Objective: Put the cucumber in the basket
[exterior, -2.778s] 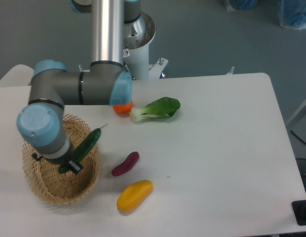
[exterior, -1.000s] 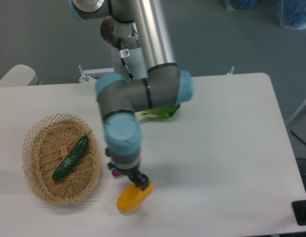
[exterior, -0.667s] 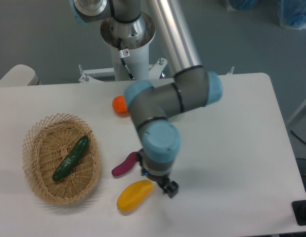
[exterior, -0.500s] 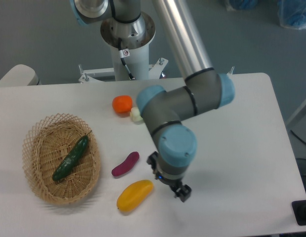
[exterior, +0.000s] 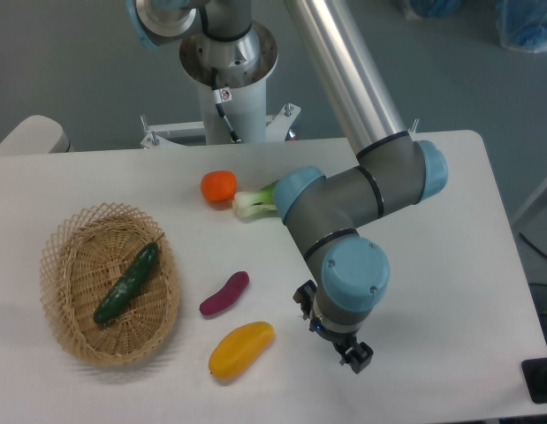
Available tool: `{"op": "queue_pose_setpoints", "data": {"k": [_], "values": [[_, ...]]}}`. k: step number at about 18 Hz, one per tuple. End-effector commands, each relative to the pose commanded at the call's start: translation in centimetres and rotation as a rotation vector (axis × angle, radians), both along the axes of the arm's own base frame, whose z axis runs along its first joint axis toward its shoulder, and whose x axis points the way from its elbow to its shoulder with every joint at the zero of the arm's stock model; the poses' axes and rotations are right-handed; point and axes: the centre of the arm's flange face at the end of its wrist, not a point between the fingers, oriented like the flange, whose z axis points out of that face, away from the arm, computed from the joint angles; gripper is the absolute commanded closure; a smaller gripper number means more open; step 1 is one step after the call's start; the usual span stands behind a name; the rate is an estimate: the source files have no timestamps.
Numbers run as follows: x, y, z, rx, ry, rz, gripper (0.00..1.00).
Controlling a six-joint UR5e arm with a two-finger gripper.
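Note:
The dark green cucumber [exterior: 126, 283] lies slanted inside the tan wicker basket [exterior: 72, 346] at the left of the table, free of any hold. My gripper [exterior: 353, 355] hangs far to the right of it, low over the table's front middle, right of the yellow fruit. Only its dark fingertips show under the blue wrist joint. Nothing shows between them, and I cannot make out whether the fingers are open or shut.
A yellow fruit [exterior: 241, 349] and a small purple piece [exterior: 224, 293] lie between basket and gripper. An orange fruit [exterior: 218, 186] and a bok choy [exterior: 254, 202], partly hidden by the arm, sit further back. The arm's elbow [exterior: 379, 181] spans the table's middle right.
The cucumber was let go into the basket and has stayed there. The arm has swung from the basket to the right across the table, past the yellow fruit.

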Motion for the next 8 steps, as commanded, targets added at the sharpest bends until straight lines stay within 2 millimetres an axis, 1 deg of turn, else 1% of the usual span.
{"op": "queue_pose_setpoints", "data": {"k": [3, 8], "values": [[0.25, 0.04, -0.19, -0.002, 0.002, -0.04, 0.0], [0.26, -0.12, -0.44, -0.014, 0.007, -0.042, 0.0]]}}
